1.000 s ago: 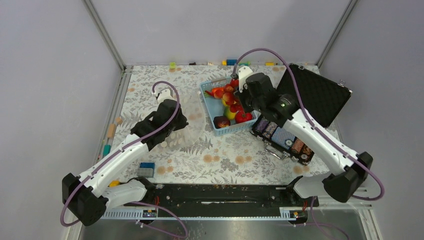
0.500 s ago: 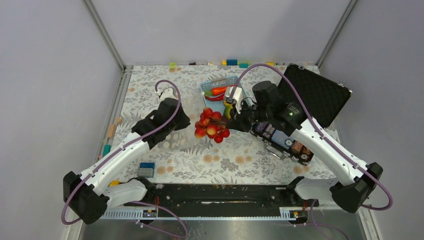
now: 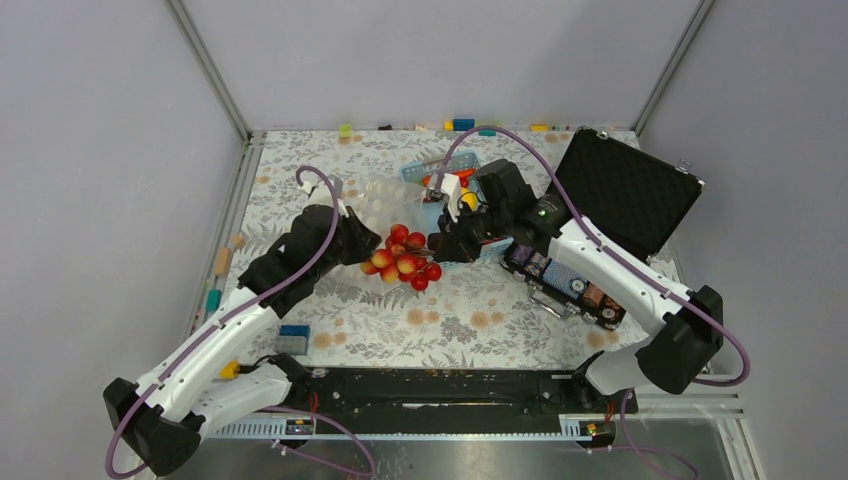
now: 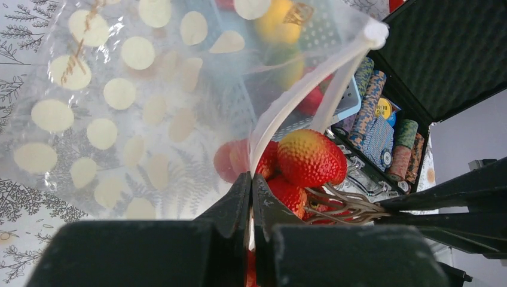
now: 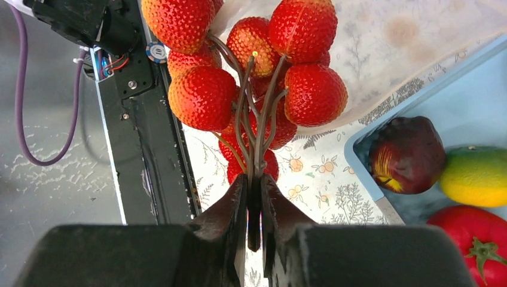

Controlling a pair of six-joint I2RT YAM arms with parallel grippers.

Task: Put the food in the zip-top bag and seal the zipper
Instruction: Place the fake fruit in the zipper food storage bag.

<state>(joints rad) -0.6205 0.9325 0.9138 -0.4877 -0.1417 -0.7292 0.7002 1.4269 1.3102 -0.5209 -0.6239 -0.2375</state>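
Observation:
My right gripper (image 3: 440, 243) (image 5: 254, 179) is shut on the dark stem of a bunch of red bumpy toy fruits (image 3: 400, 262) (image 5: 251, 78) and holds it at the mouth of the zip-top bag (image 3: 375, 200) (image 4: 137, 107). My left gripper (image 3: 362, 243) (image 4: 251, 179) is shut on the bag's whitish zipper edge (image 4: 299, 101) and holds the mouth up. Part of the bunch (image 4: 308, 158) sits just by that edge. More food, a dark red fruit (image 5: 406, 161), a yellow-green one (image 5: 475, 176) and a tomato (image 5: 472, 245), lies in the blue basket (image 3: 425, 172).
An open black case (image 3: 625, 190) with stacks of chips (image 3: 570, 280) stands at the right, next to the basket. Small blocks lie along the back edge (image 3: 462, 125) and the left edge (image 3: 222, 262). A blue block (image 3: 293, 335) lies near the front.
My right gripper has lifted the red bunch out of the basket and carried it left to the bag's mouth. My left gripper has raised the bag's edge and shifted right toward it.

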